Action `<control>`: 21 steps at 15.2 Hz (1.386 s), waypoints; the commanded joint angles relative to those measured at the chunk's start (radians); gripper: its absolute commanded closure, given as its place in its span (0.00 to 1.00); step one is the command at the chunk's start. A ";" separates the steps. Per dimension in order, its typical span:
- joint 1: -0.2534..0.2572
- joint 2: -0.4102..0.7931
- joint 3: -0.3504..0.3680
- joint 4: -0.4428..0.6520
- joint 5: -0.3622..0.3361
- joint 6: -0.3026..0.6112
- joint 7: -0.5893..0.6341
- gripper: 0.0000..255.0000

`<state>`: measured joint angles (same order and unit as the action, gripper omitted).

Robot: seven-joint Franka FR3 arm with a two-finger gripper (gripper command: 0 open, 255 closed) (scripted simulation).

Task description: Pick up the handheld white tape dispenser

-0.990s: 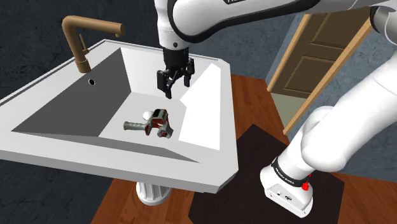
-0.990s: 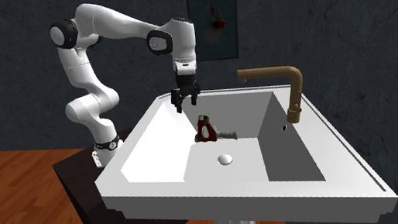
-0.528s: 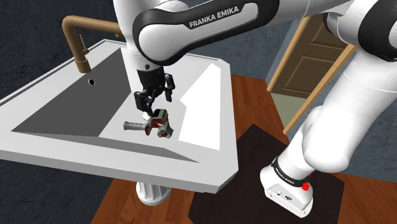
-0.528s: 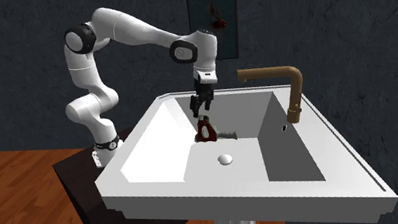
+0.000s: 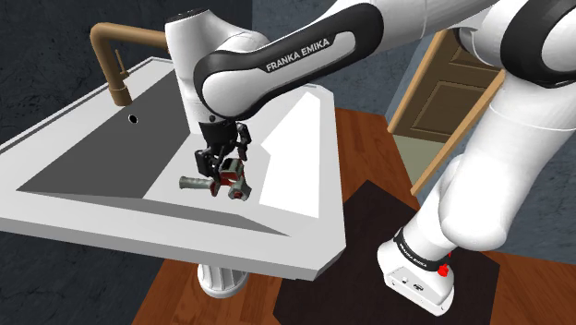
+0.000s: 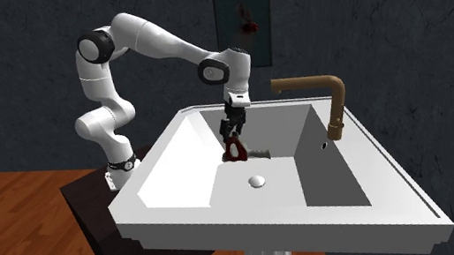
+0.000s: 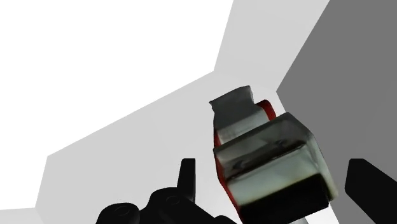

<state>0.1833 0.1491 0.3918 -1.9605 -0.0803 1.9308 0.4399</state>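
The tape dispenser [image 5: 224, 182] lies on the floor of the white sink [image 5: 305, 198], a grey body with red sides and a grey handle pointing toward the shoulder view's left. It also lies in the basin in the second exterior view [image 6: 237, 153]. My black gripper [image 5: 220, 162] hangs just above its body, open, pointing down. In the wrist view the dispenser [image 7: 267, 159] sits between my two fingers [image 7: 186, 181], and neither finger touches it. From the second exterior view my gripper [image 6: 233, 131] stands right over the dispenser's top.
A brown faucet [image 5: 115, 63] rises at the sink's back rim, with a small overflow hole [image 5: 133, 118] below it. A round drain [image 6: 258, 181] sits in the basin floor beside the dispenser. The basin walls slope steeply around it. A wooden door [image 5: 462, 83] stands behind the arm.
The arm has swung toward the shoulder view's left and come down from above the sink's rim to just over the dispenser. The fingers have stayed open.
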 commanded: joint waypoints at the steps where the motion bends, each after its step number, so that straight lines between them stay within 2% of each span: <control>1: 0.000 0.003 0.000 -0.006 -0.002 0.009 0.001 0.00; 2: 0.000 0.005 -0.001 -0.003 -0.002 0.008 0.000 1.00; 11: 0.000 0.003 0.000 -0.006 -0.002 0.009 0.001 1.00; 21: -0.003 -0.042 0.002 0.078 0.019 -0.116 -0.016 1.00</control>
<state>0.1805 0.1130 0.3937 -1.8906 -0.0639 1.8286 0.4263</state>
